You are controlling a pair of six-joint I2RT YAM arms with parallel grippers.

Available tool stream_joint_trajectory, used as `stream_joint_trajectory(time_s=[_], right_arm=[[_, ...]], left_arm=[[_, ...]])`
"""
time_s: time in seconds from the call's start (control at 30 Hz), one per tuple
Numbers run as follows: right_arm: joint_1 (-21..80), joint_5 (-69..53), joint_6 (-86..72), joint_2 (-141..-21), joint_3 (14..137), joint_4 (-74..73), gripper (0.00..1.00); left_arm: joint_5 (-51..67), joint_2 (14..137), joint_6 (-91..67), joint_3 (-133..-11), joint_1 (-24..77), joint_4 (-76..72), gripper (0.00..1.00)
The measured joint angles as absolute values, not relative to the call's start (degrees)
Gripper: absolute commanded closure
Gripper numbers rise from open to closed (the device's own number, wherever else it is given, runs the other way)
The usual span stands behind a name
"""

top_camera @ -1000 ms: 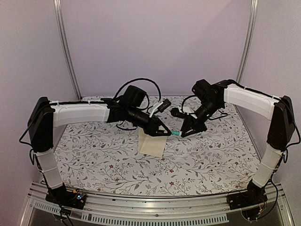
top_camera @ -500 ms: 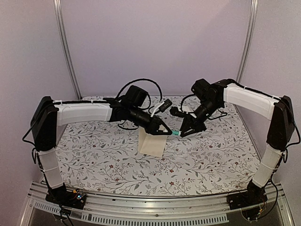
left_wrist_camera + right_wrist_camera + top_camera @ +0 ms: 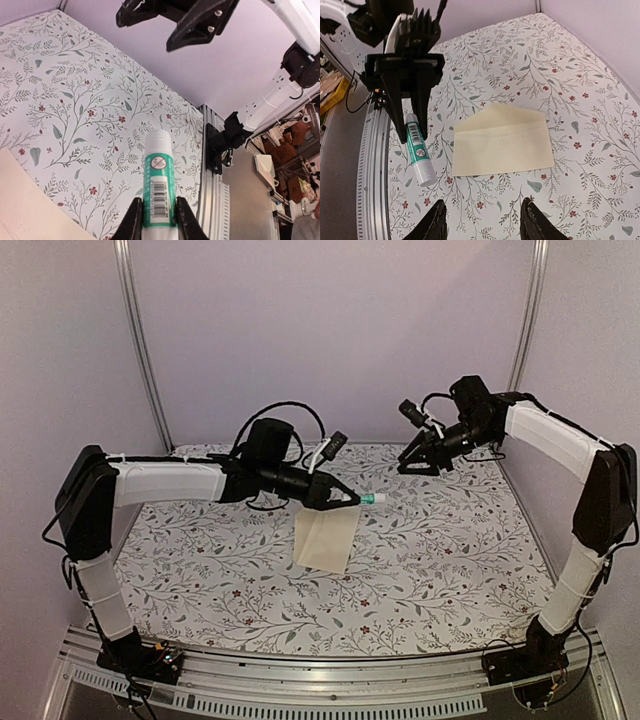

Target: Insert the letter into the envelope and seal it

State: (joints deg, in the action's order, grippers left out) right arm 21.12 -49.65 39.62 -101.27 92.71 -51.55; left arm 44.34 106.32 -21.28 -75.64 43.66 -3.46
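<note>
The plain cream envelope (image 3: 325, 540) lies flat on the floral cloth at the table's middle, its flap side showing in the right wrist view (image 3: 502, 145). A corner of it shows in the left wrist view (image 3: 25, 200). No printed letter shows in any view. My left gripper (image 3: 352, 499) is shut on a green and white glue stick (image 3: 372, 498), held level well above the table; the stick shows between its jaws (image 3: 159, 185). My right gripper (image 3: 415, 462) is open and empty, raised at the back right, well clear of the stick (image 3: 417, 150).
The floral cloth (image 3: 450, 570) covers the table. An aluminium rail (image 3: 330, 695) runs along the near edge. Purple walls and two metal posts (image 3: 140, 340) close the back and sides. My right gripper also shows in the left wrist view (image 3: 190, 20).
My right gripper has drawn away from the glue stick's tip, up and to the back right. My left gripper has risen slightly and keeps the stick.
</note>
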Motion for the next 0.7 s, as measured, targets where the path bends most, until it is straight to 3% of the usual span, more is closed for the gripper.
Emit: stream_joint_trajectory(time_s=[0.2,0.47,0.7], right_arm=[[11.1,-61.4,22.0,-101.3,94.7,-40.5,0.47],[13.1,-70.0,-8.6,-101.4,89.1,-17.2,0.40],[14.9,-71.6,-23.1,-101.7,88.5,-5.3,0.32]], left_arm=[[36.3,103.7,-30.4,-71.6,43.3,-20.3,0.89],[25.0,103.0,-37.5,-70.9,43.6,-36.7,0.90],[21.6,103.3,-40.2,-70.9,43.9,-41.9,0.90]])
